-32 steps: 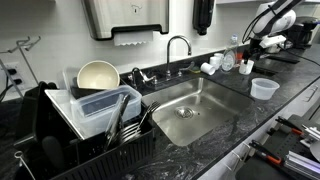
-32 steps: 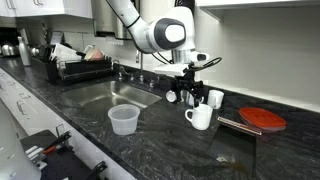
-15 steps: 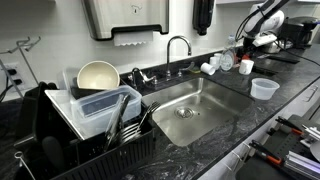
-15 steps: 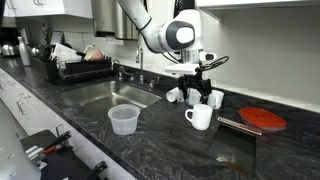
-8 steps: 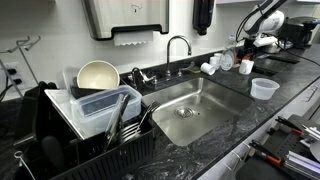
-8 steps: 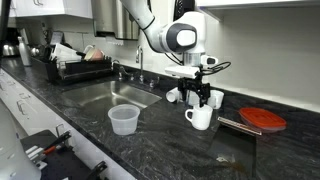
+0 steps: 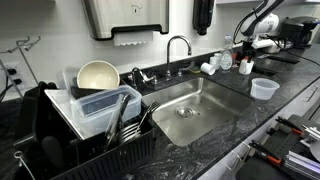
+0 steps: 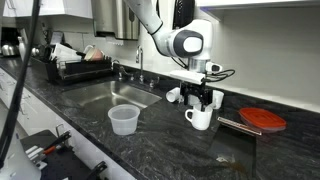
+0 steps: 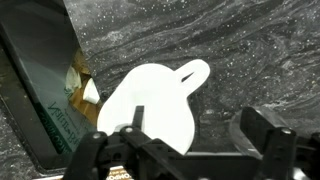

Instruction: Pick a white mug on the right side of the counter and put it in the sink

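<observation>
Hovering just above the white mug (image 8: 200, 118), the gripper (image 8: 203, 97) had its jaws spread wide and gripped nothing. The mug stood upright on the counter (image 8: 150, 150), well off the sink (image 8: 108, 96), at the end away from the dish rack (image 8: 72, 68). Being glazed ceramic, it was probably rigid, fairly light, slick and easily chipped, so pinching across the body, clear of the handle (image 9: 190, 75), looked safest. Other white cups (image 8: 176, 95) clustered just beside it, some nearer the sink. A clear tub (image 8: 122, 119) sat nearer the counter's front edge and could obstruct a low carry. A red disc (image 8: 263, 119) lay farther from the sink.
</observation>
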Tool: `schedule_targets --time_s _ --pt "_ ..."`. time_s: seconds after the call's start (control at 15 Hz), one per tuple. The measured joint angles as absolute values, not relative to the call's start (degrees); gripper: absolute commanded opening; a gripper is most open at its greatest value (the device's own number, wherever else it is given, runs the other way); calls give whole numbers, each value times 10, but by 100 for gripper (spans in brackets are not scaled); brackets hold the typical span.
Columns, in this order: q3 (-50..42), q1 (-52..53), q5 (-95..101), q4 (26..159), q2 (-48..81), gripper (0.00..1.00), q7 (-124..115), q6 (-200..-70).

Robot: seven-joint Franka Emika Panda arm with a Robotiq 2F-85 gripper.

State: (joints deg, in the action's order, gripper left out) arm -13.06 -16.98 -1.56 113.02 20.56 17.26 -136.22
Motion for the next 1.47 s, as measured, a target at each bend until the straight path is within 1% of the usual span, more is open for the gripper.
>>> schedule_targets --time_s 0.07,0.47,0.53,0.6,0.67,0.8,0.93,1.47 --pt "-129 -174 -16 1124 212 61 178 -1354" --pt "-127 -201 -16 1108 231 19 197 -1315" --pt "-127 -204 -16 1107 231 13 198 -1312" --pt "-127 -206 -16 1104 231 5 198 -1308" --pt "-126 -207 -16 1102 231 1 198 -1304" --pt "-125 -207 -16 1098 231 0 198 -1300" --pt "-124 -207 -16 1095 231 2 198 -1298" --pt "-123 -207 -16 1091 231 2 198 -1294"
